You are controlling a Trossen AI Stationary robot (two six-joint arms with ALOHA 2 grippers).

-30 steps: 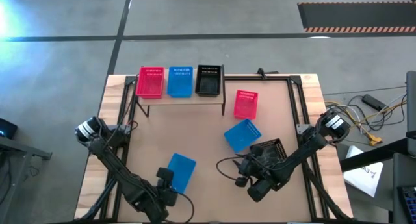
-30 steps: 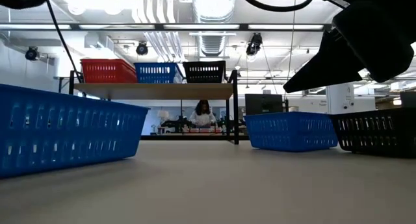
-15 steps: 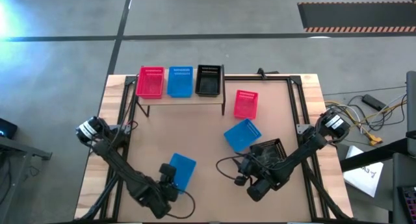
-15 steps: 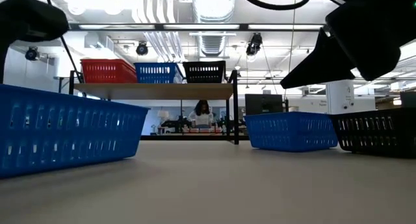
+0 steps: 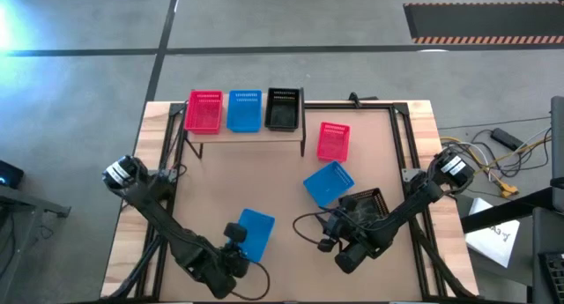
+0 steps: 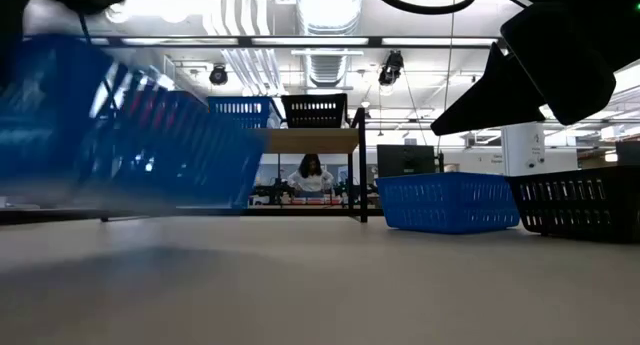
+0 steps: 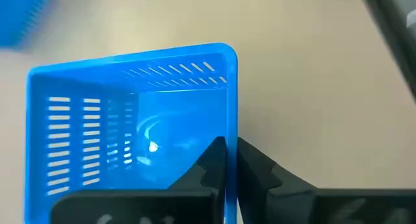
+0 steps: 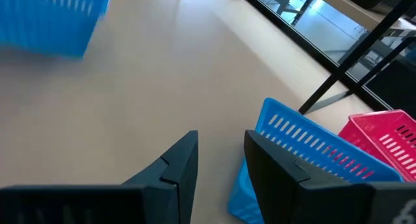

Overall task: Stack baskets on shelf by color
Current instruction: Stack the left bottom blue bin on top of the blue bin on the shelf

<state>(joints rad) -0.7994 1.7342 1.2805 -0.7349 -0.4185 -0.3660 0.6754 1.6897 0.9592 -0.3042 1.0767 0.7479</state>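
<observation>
On the shelf (image 5: 247,133) at the far side stand a red basket (image 5: 204,111), a blue one (image 5: 245,110) and a black one (image 5: 284,108). Loose on the table lie a red basket (image 5: 333,141), a blue one (image 5: 329,182) and a black one (image 5: 365,203). My left gripper (image 5: 236,242) is shut on another blue basket (image 7: 130,120) near the front edge; this basket shows blurred and raised in the low view (image 6: 130,135). My right gripper (image 8: 221,159) stands open beside the black basket with nothing between its fingers. My left gripper pinches one side wall of the blue basket at its rim (image 7: 231,113), one finger (image 7: 211,162) inside the basket and one outside. The fingers slant down from the table's near side. The basket is open side up, and in the low view its bottom is off the table.
The table's black frame rails (image 5: 401,137) run along both sides. Bare tabletop (image 5: 256,176) lies between the shelf and the held basket. Cables (image 5: 498,159) lie off the table's right edge. A person (image 6: 312,175) sits far behind the shelf.
My left gripper has moved toward the table's right edge and taken hold of the blue basket. The basket has shifted a little to the right, turned slightly, and come up off the table, where it rested before. My right arm has kept still.
</observation>
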